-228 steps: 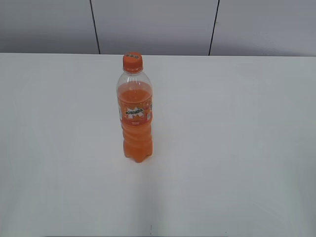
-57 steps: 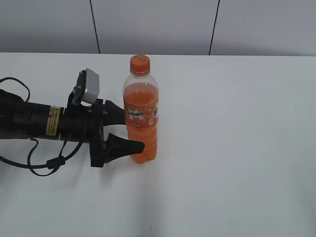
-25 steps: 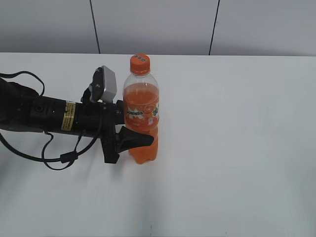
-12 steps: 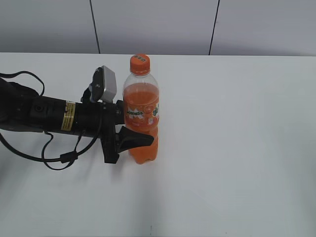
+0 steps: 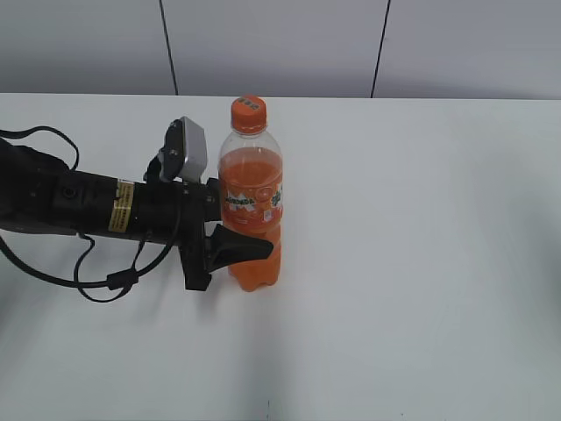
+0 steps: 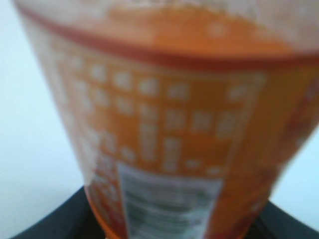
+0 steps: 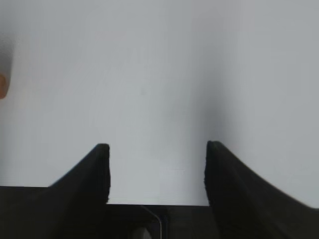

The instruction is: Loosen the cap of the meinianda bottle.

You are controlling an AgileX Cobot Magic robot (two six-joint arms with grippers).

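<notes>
The meinianda bottle (image 5: 254, 197) stands upright on the white table, full of orange drink, with its orange cap (image 5: 248, 114) on top. My left gripper (image 5: 254, 239) reaches in from the left and is shut on the bottle's lower body just under the label; one black finger crosses the front and the other is hidden behind. In the left wrist view the blurred bottle label (image 6: 169, 124) fills the frame, with dark fingers at both bottom corners. My right gripper (image 7: 157, 169) is open and empty over bare table; it is out of the exterior view.
The white table (image 5: 421, 263) runs right and forward of the bottle. The left arm and its cables (image 5: 88, 215) lie across the left side. A grey panelled wall (image 5: 280, 44) stands behind. An orange sliver (image 7: 2, 85) shows at the right wrist view's left edge.
The left arm came in from the left and its fingers closed around the bottle's lower body. Over the last second nothing has visibly moved.
</notes>
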